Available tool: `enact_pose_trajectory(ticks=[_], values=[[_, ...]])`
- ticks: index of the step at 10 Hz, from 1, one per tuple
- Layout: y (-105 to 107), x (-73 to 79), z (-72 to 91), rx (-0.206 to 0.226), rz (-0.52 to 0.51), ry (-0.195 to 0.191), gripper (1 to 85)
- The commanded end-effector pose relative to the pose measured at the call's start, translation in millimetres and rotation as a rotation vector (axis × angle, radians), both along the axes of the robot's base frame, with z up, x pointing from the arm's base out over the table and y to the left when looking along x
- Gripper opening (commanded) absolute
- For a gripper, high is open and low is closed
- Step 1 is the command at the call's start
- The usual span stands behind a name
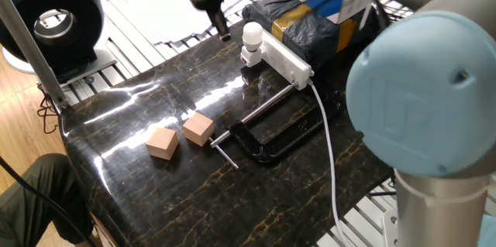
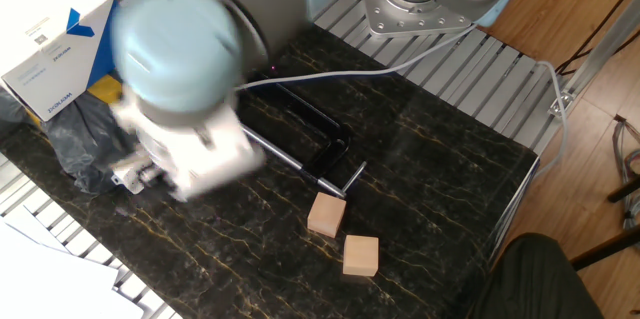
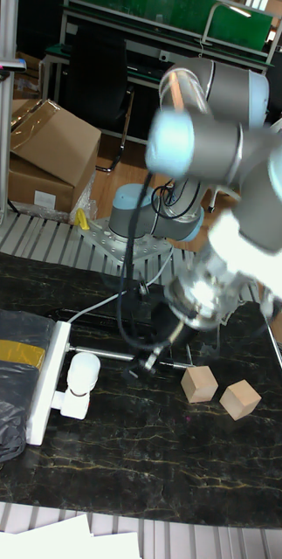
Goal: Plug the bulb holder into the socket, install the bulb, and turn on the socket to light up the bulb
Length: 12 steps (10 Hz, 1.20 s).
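The white socket (image 1: 287,63) lies along the table's far edge, its thick cable running forward. The bulb holder (image 1: 248,55) sits plugged in at the socket's left end, with the white bulb (image 1: 252,32) standing in it. In the tall view the bulb (image 3: 84,369) and the bulb holder (image 3: 71,402) stick out sideways from the socket (image 3: 44,380). My gripper (image 1: 221,29) hangs up and left of the bulb, apart from it and holding nothing. Motion blur hides the gap between its dark fingers (image 3: 149,360).
Two tan wooden cubes (image 1: 162,143) (image 1: 198,129) sit mid-table. A black C-clamp (image 1: 271,135) lies just right of them. Behind the socket is a black bag with a box (image 1: 310,22). A black round fan (image 1: 54,22) stands off the table's left corner.
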<state>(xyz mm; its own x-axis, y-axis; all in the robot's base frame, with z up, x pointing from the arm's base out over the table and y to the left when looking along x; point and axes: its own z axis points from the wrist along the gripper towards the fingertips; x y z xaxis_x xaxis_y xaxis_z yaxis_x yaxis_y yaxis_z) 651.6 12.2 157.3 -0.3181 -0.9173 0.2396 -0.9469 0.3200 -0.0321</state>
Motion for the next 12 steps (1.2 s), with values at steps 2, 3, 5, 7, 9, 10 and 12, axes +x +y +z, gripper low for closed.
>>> enact_pose_trajectory(ticks=[2,3,5,7,9,10,12], values=[[-14,-5.9,55.4,0.193,0.185,0.037,59.0],[-31,3.4,59.9,0.152,0.255,0.012,60.3],[-45,2.0,52.1,0.145,0.329,0.012,62.3],[-50,1.8,30.5,0.194,0.33,-0.011,63.0],[-50,-11.0,10.3,0.217,0.342,-0.006,79.0],[-56,-11.6,2.0,0.194,0.335,-0.021,78.7],[-68,-8.5,-17.4,0.182,0.324,-0.03,74.3]])
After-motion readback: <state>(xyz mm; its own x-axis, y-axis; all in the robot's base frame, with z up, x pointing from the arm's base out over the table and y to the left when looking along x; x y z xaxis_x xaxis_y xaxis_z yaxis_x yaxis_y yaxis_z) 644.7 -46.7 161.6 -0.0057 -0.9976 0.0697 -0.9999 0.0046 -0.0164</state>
